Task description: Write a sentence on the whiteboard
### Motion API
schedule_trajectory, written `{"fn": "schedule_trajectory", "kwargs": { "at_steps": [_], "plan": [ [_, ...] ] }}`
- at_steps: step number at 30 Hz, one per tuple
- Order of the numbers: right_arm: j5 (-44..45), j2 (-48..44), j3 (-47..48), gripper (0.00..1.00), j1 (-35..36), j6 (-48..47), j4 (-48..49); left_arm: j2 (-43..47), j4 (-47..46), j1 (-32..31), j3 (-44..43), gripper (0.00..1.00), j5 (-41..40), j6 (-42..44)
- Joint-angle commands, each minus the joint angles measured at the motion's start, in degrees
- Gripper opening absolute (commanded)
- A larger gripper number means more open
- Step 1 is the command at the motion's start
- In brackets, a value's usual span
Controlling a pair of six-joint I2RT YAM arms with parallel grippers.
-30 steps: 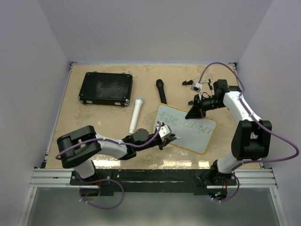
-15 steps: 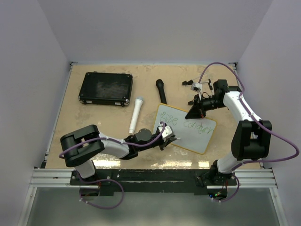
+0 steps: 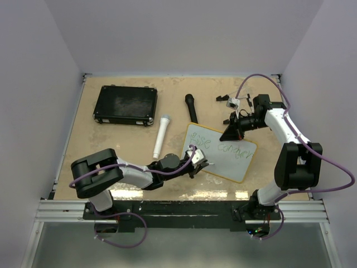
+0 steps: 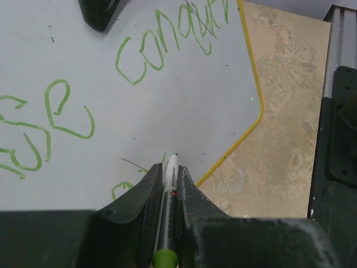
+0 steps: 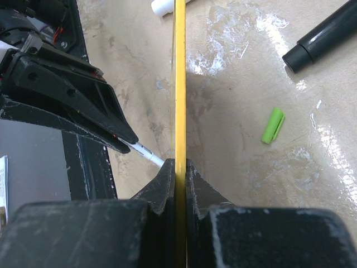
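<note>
Only the left arm's elbow and upper link have been shifted, slightly toward the board (image 3: 231, 163), since a second ago. Over the last half second no change can be made out, and the right arm is seen as it was. The left gripper (image 3: 202, 163) is found at the same spot over the board's near corner. Its jaws are pressed on a marker (image 4: 169, 195) held lengthwise between them, green end toward the wrist and white tip beyond the fingertips. The tip is set on or just above the white surface; contact cannot be told. Just beside the tip on one side the yellow rim is seen, and on the other side a short green stroke, partly hidden by a finger. Ahead of this gripper the sentence (image 4: 162, 47) is spread across the board in green handwriting. At the board's far edge, opposite the left gripper, the right gripper (image 3: 230, 134) is clamped on the rim with one finger on each face, as is shown edge-on by its wrist camera. Beyond its fingers, to one side of the rim, a green cap (image 5: 273, 124) is seen lying on the table (image 5: 234, 167), apart from the board. A black case (image 3: 125, 105) is set well away from both grippers, beyond the left one.
</note>
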State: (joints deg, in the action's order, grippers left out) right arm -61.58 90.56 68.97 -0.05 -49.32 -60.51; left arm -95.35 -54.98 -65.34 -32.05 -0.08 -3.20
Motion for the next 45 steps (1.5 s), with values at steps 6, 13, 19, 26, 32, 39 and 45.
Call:
{"fn": "schedule_trajectory", "kwargs": {
  "at_steps": [6,13,19,26,32,39,45],
  "plan": [
    [0.1,-2.1,-0.5,0.00,0.2,-2.9,3.3,2.6,-2.5,0.5,2.3,0.00,-4.5,1.3],
    [0.1,-2.2,-0.5,0.00,0.2,-2.9,3.2,3.0,-1.9,0.6,4.0,0.00,-4.5,0.9],
    [0.1,-2.1,-0.5,0.00,0.1,-2.9,3.2,1.5,-1.5,0.6,3.5,0.00,-3.2,0.2],
    [0.1,-2.2,-0.5,0.00,0.2,-3.0,3.1,-0.5,-2.0,0.6,1.6,0.00,-1.9,-0.2],
    [0.1,-2.3,-0.5,0.00,0.2,-3.1,3.1,-1.9,-2.2,0.6,0.3,0.00,-1.1,-0.4],
    [0.1,-2.2,-0.5,0.00,0.2,-3.1,3.1,-3.0,-0.8,0.6,-0.2,0.00,-0.2,-0.9],
    [0.1,-2.2,-0.5,0.00,0.2,-3.1,3.2,-2.8,0.1,1.2,0.9,0.00,1.0,-1.6]
  ]
}}
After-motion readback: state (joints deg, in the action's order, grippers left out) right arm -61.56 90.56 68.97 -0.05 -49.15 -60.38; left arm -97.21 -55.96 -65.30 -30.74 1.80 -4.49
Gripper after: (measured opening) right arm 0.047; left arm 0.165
